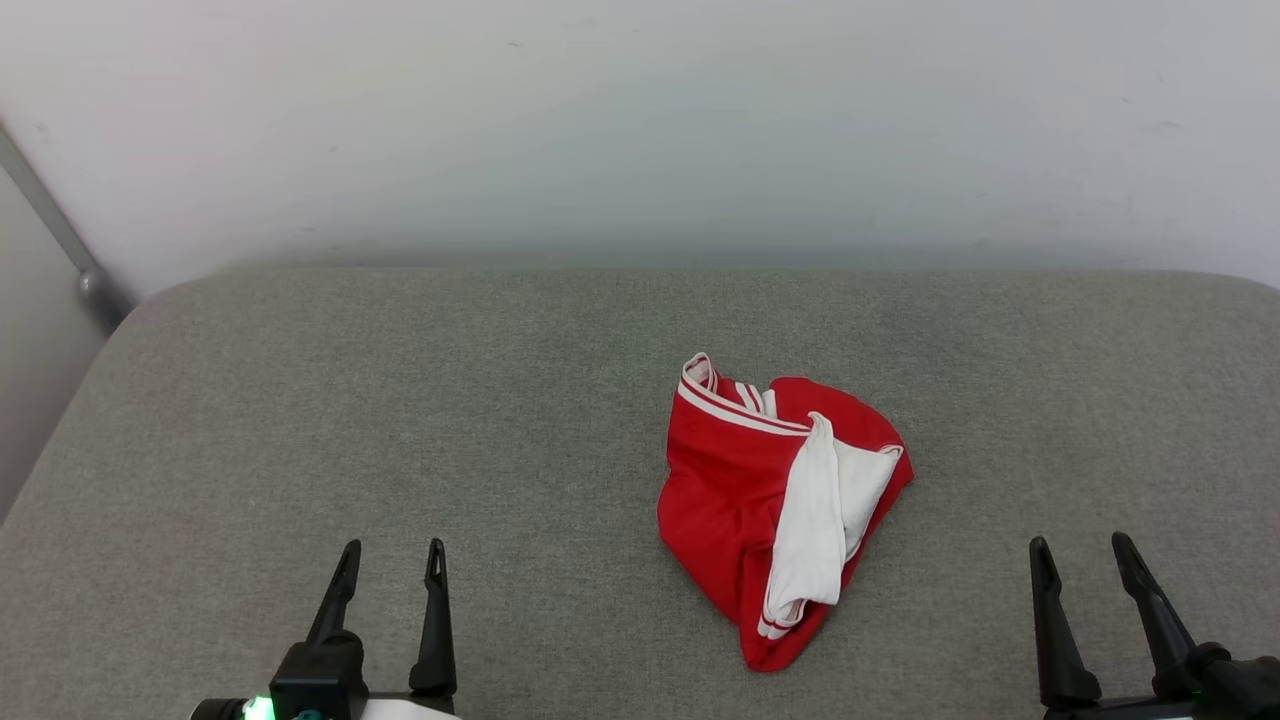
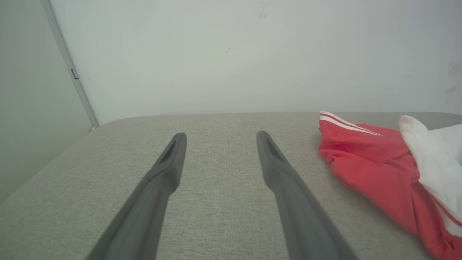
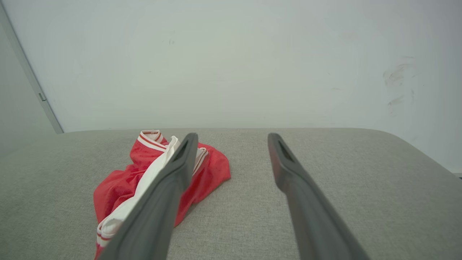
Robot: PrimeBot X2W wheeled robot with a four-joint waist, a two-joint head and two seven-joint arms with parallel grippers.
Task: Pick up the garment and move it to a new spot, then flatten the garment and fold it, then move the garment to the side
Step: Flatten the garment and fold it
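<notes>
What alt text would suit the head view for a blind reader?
A crumpled red-and-white garment lies right of centre on a grey padded surface. The left gripper and right gripper stand open at the bottom corners, touching nothing.

A grey woven surface [image 1: 400, 400] with rounded corners, perhaps a padded table, lies under soft, even light. Directly behind the surface stands a plain white wall [image 1: 640, 120]. At the surface's far left corner a thin grey bar [image 1: 60, 235] rises slanted. Above its far right side the wall carries faint smudges [image 3: 397, 76].

Bare room: grey cushion [image 1: 400, 400], white wall [image 1: 640, 120]
</notes>
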